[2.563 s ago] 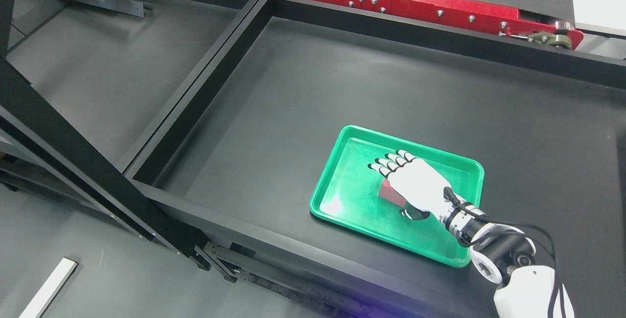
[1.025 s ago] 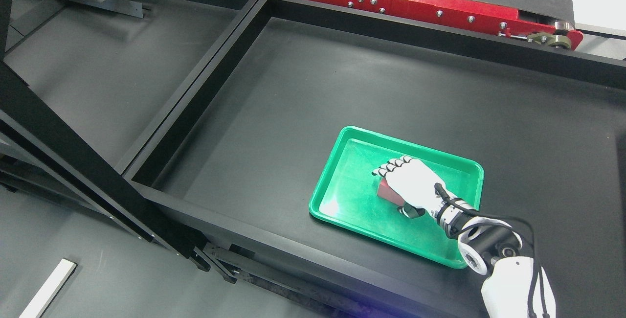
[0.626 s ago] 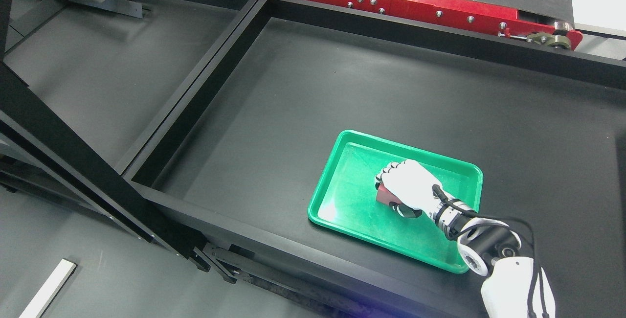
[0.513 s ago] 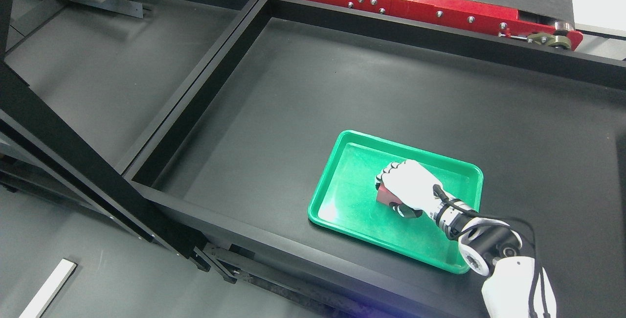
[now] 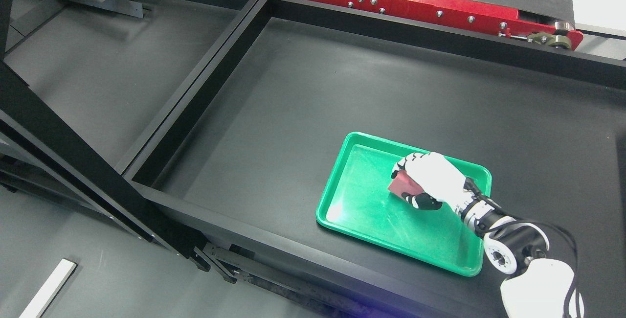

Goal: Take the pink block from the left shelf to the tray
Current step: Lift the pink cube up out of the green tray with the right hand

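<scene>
1. I see my right hand [image 5: 433,178] over the green tray [image 5: 364,220], its arm coming in from the lower right corner. The fingers [image 5: 405,162] are curled over the top of the pink block [image 5: 402,186] and the thumb sits under its near side, so the hand is clamped on the block.
2. The block sits inside the tray, near the middle of its floor. I cannot tell whether it rests on the tray floor or hangs just above it.
3. Only the block's left end and a strip of its side show; the palm hides everything else, so I cannot read its full shape. What shows suggests its long axis runs from the tray's middle toward the wrist, tilted a little.
4. The tray lies on the black surface [image 5: 313,98], near the front edge, with bare floor around the hand and nothing crowding it.
5. A raised black rim [image 5: 195,98] borders the surface on the left, with a second dark bay [image 5: 98,63] beyond it.
6. A red rail [image 5: 391,2] with bolts runs along the far side.
7. A black diagonal beam [image 5: 73,161] crosses the lower left, well apart from the tray.
8. A white strip [image 5: 49,288] lies on the floor at the lower left, cut off by the edge.
</scene>
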Tool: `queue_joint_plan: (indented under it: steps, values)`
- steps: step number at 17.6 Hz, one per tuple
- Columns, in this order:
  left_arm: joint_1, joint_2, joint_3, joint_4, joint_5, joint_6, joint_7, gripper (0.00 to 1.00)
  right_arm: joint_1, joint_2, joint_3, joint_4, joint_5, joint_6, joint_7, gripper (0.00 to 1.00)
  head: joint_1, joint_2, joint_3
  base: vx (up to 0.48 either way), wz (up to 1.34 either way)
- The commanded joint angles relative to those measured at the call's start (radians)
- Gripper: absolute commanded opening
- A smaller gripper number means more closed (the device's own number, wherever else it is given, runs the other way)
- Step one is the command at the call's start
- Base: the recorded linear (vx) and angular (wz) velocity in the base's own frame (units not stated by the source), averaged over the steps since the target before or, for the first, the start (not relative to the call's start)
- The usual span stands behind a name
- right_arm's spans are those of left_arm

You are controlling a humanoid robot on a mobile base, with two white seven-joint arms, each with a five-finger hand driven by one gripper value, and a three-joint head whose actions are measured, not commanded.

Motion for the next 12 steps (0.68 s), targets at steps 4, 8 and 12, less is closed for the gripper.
queue_joint_plan:
  steps: [4,8,12]
  values:
    - [-0.011,0.017,0.0,0.0,-0.002,0.0,0.001,1.0,0.015,0.0,-0.166,-0.058,-0.202,0.078,-0.25,0.01,0.0,0.0,0.0,0.0,0.0]
    - [-0.011,0.017,0.0,0.0,-0.002,0.0,0.001,1.0,0.021,-0.005,-0.166,-0.058,-0.192,0.201,-0.399,0.0,0.0,0.0,0.0,0.0,0.0]
    - [-0.011,0.017,0.0,0.0,-0.002,0.0,0.001,1.0,0.019,-0.005,-0.164,-0.063,-0.19,0.33,-0.475,0.0,0.0,0.0,0.0,0.0,0.0]
